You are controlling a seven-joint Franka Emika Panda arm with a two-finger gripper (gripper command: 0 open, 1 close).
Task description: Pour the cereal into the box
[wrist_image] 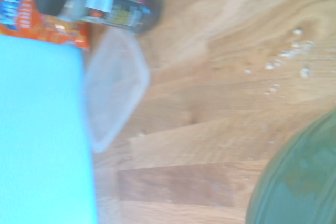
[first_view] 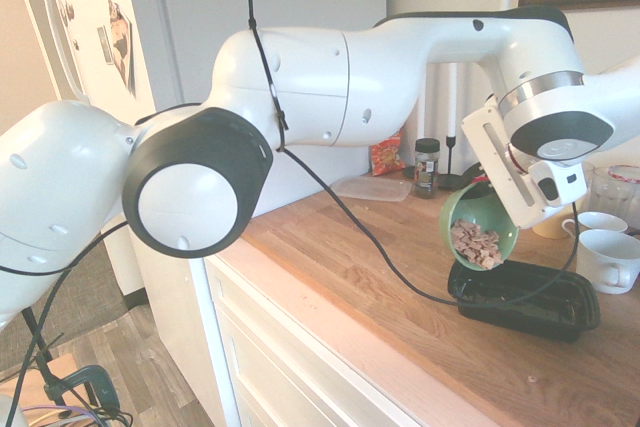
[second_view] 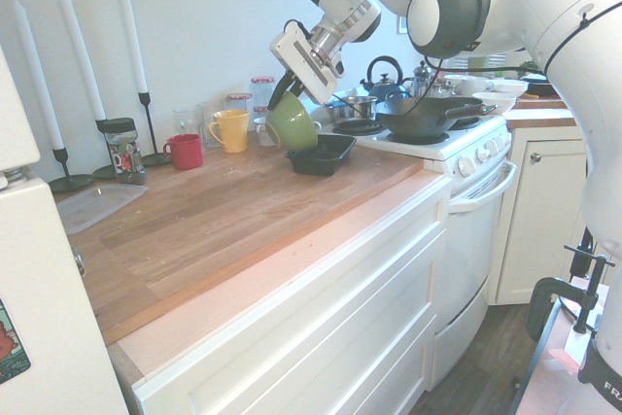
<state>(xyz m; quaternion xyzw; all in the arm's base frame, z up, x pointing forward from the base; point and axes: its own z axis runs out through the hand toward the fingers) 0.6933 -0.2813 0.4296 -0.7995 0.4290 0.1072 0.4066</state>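
The green bowl (first_view: pixel 482 225) is clamped by its rim in the claw (first_view: pixel 478 185) and tipped over the black box (first_view: pixel 525 299) on the worktop (first_view: pixel 400 287), so the light, loose cereal (first_view: pixel 476 243) is judged likely to slide out suddenly.

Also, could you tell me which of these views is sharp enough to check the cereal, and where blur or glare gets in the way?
First exterior view: sharp, tan cereal flakes clear inside the tilted round green bowl. Second exterior view: bowl's back only. Wrist view: blurred throughout, washed pale at one side.
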